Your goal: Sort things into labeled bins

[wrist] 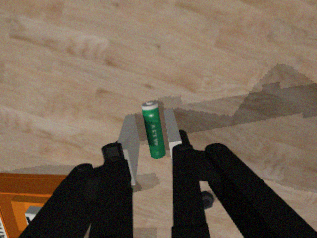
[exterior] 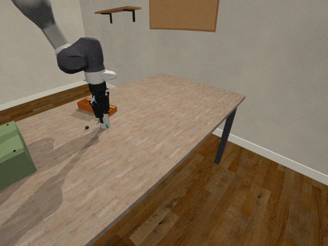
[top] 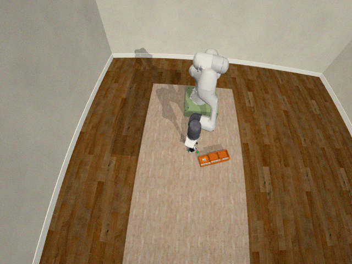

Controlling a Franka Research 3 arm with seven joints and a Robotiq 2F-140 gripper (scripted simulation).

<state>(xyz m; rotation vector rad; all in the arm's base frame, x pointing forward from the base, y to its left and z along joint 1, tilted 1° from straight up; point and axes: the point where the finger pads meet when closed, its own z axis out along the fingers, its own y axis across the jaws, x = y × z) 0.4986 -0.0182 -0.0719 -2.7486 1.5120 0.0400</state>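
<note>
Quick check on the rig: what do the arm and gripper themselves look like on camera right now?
The arm has rounded white links rising from a green block base. Its last joint is a bulky dark grey housing ending in a white wrist collar. The gripper is black with angular linkage bars and pale grey flat fingertip pads. No cables or markings are visible.

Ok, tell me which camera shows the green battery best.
The wrist view: the green battery lies on the table between the end effector pads, label side up. In the exterior view only a green sliver shows at the fingertips. The top view gives just tiny green specks beside the end effector.
</note>
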